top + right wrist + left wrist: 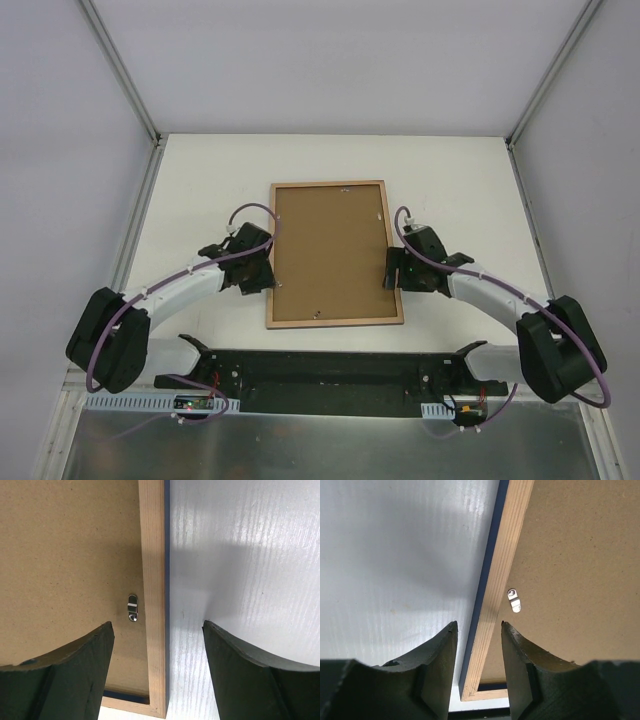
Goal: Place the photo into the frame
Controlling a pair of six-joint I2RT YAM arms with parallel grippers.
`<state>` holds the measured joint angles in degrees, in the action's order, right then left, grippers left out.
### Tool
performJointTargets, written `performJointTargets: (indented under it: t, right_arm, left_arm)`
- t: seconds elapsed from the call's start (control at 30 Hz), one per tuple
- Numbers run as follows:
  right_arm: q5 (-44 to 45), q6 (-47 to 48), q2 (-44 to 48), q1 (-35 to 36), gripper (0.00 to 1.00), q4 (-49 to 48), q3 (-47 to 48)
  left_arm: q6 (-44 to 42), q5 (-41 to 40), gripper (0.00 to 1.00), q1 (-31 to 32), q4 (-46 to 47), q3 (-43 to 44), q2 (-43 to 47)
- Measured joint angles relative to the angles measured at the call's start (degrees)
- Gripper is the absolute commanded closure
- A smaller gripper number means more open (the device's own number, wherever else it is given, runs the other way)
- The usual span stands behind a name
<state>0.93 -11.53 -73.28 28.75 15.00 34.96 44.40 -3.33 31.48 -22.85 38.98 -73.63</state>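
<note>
The frame (pixel 335 322) lies face down in the middle of the white bench (pixel 200 190). Its pale wood back is up, and a thin line of navy shows along its outer edge. A plain brown backing board (pixel 330 250) fills the opening and covers whatever is beneath it.

The left hand (pixel 267 268) sits at the frame's left rail. In its wrist view the left hand (pixel 477 625) has its fingers (pixel 445 650) spread, one over bare bench and the other over the board, with the rail running between them. Nothing is pinched. A small metal turn clip (pixel 515 601) lies on the board just inside that rail.

The right hand (pixel 393 270) is at the opposite rail. In its own view the right hand (pixel 157 625) is spread wider, straddling the rail without gripping it. A second clip (pixel 132 607) sits just beside the wood there.

Pale enclosure walls (pixel 60 120) stand around the bench on three sides. A black bar (pixel 330 370) crosses the near edge between the arm bases, and purple cables (pixel 250 207) loop over both arms.
</note>
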Motion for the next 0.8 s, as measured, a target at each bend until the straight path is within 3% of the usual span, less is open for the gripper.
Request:
performJointTargets:
  t: [0.33, 0.8]
  right_arm:
    - [0.5, -1.7, 1.0, 0.0, 0.26, -0.1, -0.2]
    - [7.1, -6.7, 11.3, 0.0, 0.24, 2.9, -0.2]
  left_arm:
    - [3.1, -1.2, 0.57, 0.0, 0.6, -3.7, 3.8]
    - [6.3, -0.6, 0.53, 0.5, 0.9, -9.2, 12.3]
